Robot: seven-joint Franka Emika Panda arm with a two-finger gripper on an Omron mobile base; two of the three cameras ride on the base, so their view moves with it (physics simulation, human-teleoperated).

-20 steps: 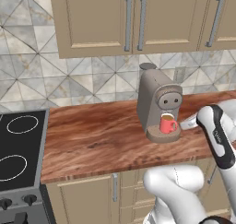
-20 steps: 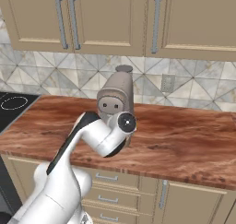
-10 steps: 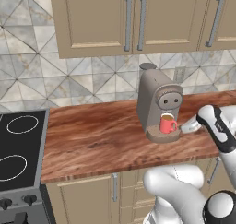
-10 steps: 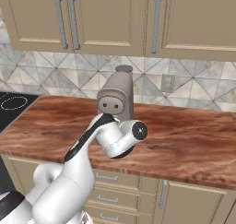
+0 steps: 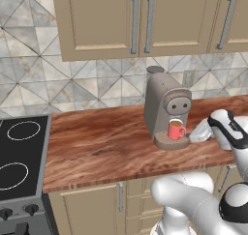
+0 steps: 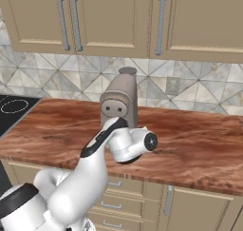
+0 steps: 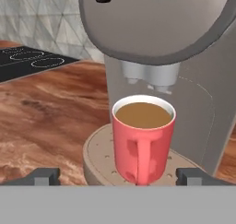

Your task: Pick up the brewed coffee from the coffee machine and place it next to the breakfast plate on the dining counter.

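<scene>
Left base view: the mug [image 5: 176, 129] stands on the round base of the coffee machine [image 5: 166, 106], under its spout, on the worktop [image 5: 106, 147]. The gripper [image 5: 200, 132] sits just right of the mug, its fingers pointing left toward it. A stove [image 5: 22, 154] lies at the left.
Right base view: the arm's wrist covers the machine's [image 6: 120, 99] base; cabinets [image 6: 118, 21] hang above.
Hand view: the mug [image 7: 144, 138] is full of brown coffee, handle facing the camera. The fingertips [image 7: 44, 176] are spread wide either side of the mug and hold nothing.
</scene>
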